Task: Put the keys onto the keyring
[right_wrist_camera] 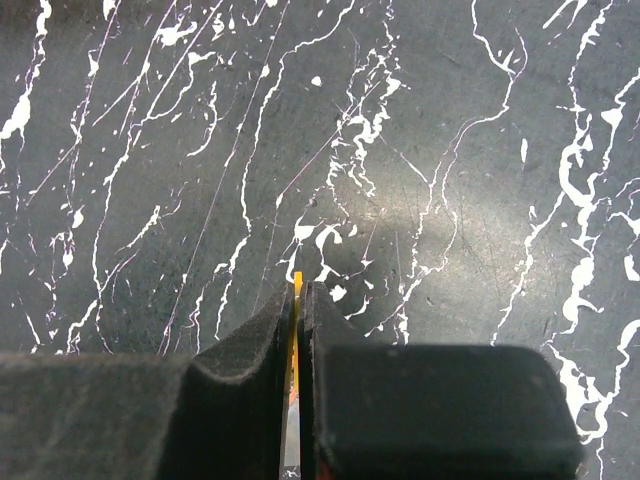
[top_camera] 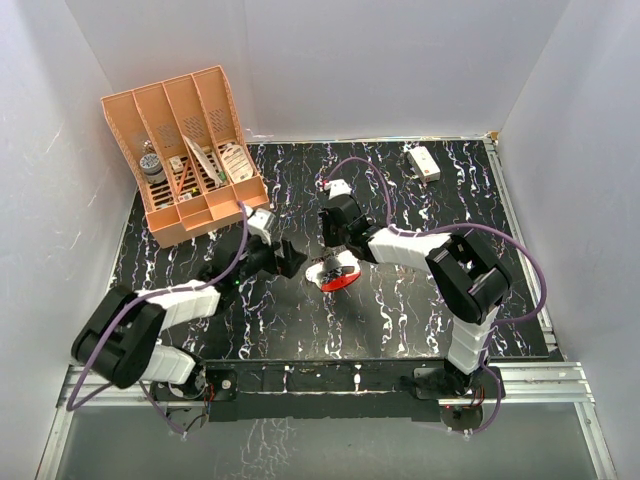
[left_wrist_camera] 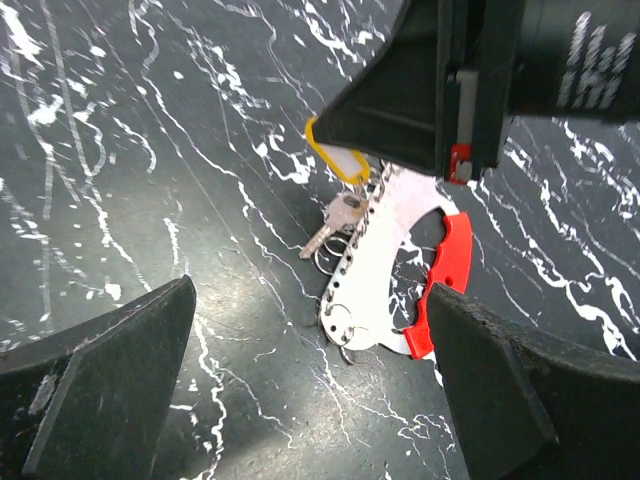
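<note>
The right end effector (right_wrist_camera: 298, 295) was clenched on a thin yellow-edged sliver. I took this to be the yellow-headed key (left_wrist_camera: 335, 160), held edge-on just above the table (left_wrist_camera: 150, 150). The left end effector (top_camera: 288, 257) was released, its fingers wide apart and grasping nothing.

The keyring (left_wrist_camera: 452, 262) lay flat on the table, straight ahead of the left end effector and framed by its fingers. It was a red band along one edge of a white plate (left_wrist_camera: 385, 262) with a row of holes, and its upper end sat right under the right end effector's tips. A silver key (left_wrist_camera: 338, 222) and some small wire rings (left_wrist_camera: 340, 322) lay against the plate's other edge. Whether they were already threaded on, I could not tell.

The step in hand looked like bringing the held key onto the keyring. To do it well, the left end effector should come down and pinch the plate at the end farthest from the right tips, so the keyring cannot slide. With the two end effectors so near each other, moves should be small. The key was pinched only by its head, so a firm grip matters, or it may pivot when it meets the band.
</note>
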Tool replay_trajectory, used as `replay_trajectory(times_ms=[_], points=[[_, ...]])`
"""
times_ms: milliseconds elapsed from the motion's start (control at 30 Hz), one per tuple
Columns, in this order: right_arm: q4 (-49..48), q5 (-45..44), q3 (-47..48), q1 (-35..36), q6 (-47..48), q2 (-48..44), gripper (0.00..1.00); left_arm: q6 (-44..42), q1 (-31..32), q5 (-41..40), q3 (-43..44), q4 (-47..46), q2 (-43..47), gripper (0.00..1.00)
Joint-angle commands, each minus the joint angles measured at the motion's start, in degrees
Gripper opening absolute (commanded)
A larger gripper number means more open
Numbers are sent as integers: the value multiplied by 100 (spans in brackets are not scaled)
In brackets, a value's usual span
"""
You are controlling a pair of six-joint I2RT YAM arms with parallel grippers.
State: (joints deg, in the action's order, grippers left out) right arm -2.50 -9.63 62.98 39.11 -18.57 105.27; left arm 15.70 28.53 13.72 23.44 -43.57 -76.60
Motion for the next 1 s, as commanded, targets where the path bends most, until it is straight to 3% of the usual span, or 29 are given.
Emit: replay_trajectory(times_ms=[0,333,567,967], points=[[-426,107,24,-76,1,-216,0,-320,281,202,506,36,-525,99],[-453,340,-14,-126,-3,-245,0,-702,635,-677,821,310,-1093,99],[-394,513,-42,-124,-75,-281,0,-690,651,-1328,594,183,-750,99],[-268,656,-293,-127,-254,-513,0,-734,645,-1418,556,297,-571,99]])
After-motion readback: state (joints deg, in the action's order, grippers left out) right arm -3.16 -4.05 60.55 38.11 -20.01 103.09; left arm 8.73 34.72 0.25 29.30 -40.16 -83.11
